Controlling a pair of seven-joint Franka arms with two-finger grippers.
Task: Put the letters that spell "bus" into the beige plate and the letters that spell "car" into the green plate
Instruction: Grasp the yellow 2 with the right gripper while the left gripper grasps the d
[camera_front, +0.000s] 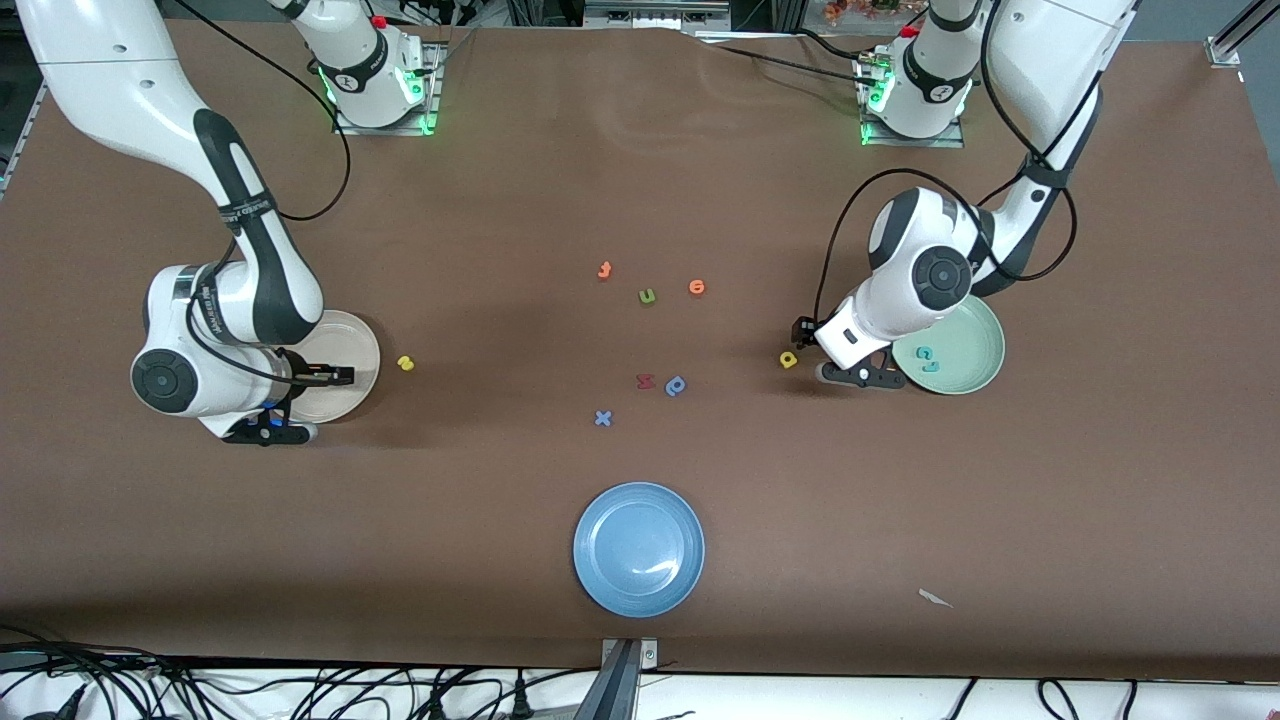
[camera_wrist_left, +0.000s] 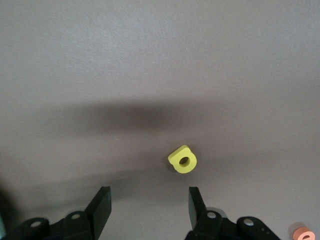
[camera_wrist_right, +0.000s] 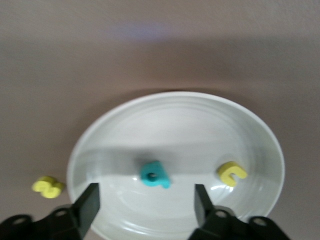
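- Beige plate: I see teal "b" and yellow "u" inside; yellow "s" on the counter beside it.
- Green plate: teal "c" and "r" inside; yellow "a" outside.
- Right hand spread over beige plate; left hand spread over "a", both empty.

**Surfaces and finishes**

Table: brown covering, matt, smooth, with faint ripples toward the arms' bases. Beige plate: glazed look, glossy, soft highlights and concentric rings in the well. Green plate: same smooth sheen. Blue plate: glossy, a bright streak of reflection. Yellow "a": matt, foam-like, soft edges, no shine. Teal "b" and yellow "u": same dull, spongy finish. Arm shells: glossy white plastic with black joints. Left gripper fingers: matt black, hard-looking.
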